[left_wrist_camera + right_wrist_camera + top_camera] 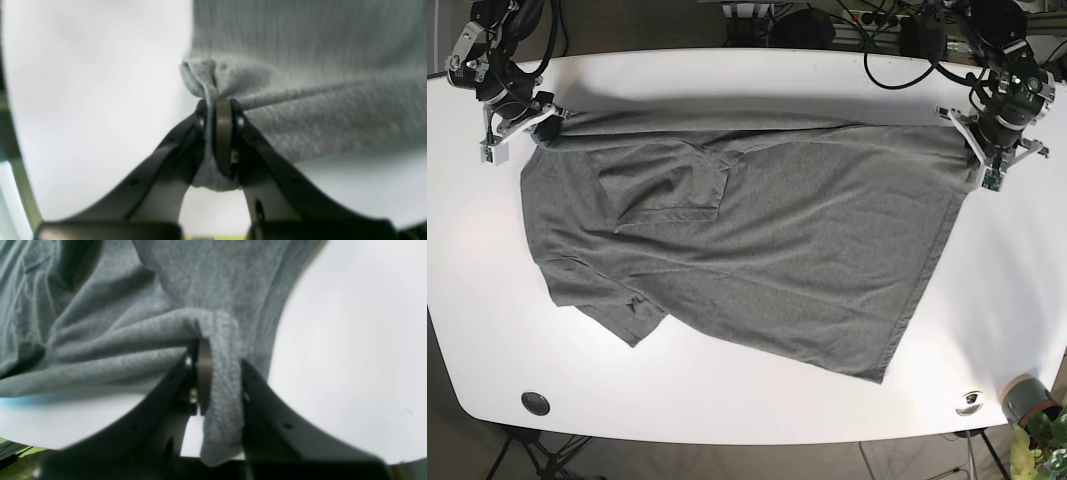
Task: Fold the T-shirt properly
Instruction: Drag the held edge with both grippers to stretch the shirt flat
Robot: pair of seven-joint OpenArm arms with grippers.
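Pinching perhaps ribbed grey T-shirt (757,250) — grippers.

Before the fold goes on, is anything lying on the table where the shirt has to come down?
Nothing visible: the left hand and right hand each pinch the T-shirt, and the table around it shows bare.

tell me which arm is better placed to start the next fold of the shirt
Neither clearly: the left gripper and right gripper each pinch a far corner of the shirt, stretched between them, so both likely move together.

Right gripper (217,380) pinching the gray T-shirt (140,333)

A fold of cloth hangs between its closed black jaws, above the white table (350,356).
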